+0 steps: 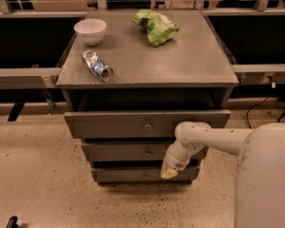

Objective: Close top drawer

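The top drawer (114, 124) is the widest grey front of the cabinet, with a small metal knob (147, 125) at its middle. It sticks out a little from the cabinet body, with a dark gap above it under the cabinet top. My gripper (170, 173) hangs pointing down in front of the two lower drawers, right of centre, below the top drawer's front. My white arm (213, 139) comes in from the right, and its elbow sits against the right part of the top drawer's front.
On the cabinet top (180, 65) lie a white bowl (90, 31), a crushed can (97, 66) and a green chip bag (156, 26). The middle drawer (128, 152) and bottom drawer (128, 175) are below. My white body (266, 179) fills the lower right. The floor is speckled.
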Controlling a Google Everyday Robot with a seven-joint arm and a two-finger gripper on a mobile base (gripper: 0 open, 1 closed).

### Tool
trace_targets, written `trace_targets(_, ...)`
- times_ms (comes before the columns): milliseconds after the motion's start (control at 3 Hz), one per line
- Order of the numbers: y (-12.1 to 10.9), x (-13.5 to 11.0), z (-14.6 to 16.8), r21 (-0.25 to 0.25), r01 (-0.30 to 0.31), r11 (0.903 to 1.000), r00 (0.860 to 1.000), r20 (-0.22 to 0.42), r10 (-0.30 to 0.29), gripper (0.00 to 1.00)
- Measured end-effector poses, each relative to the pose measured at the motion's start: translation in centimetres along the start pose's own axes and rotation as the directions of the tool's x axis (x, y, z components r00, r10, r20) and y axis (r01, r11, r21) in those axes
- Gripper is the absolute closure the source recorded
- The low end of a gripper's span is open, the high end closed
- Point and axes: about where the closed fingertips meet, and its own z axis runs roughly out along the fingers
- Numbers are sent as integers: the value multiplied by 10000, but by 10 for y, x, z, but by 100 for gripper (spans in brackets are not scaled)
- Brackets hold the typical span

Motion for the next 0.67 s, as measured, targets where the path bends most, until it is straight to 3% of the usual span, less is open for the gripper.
trace_targets(333,0,-2,-15,221,77,9997,9999,-78,-75,100)
trace_targets(667,4,-9,-20,878,282,9957,9994,-239,-262,100)
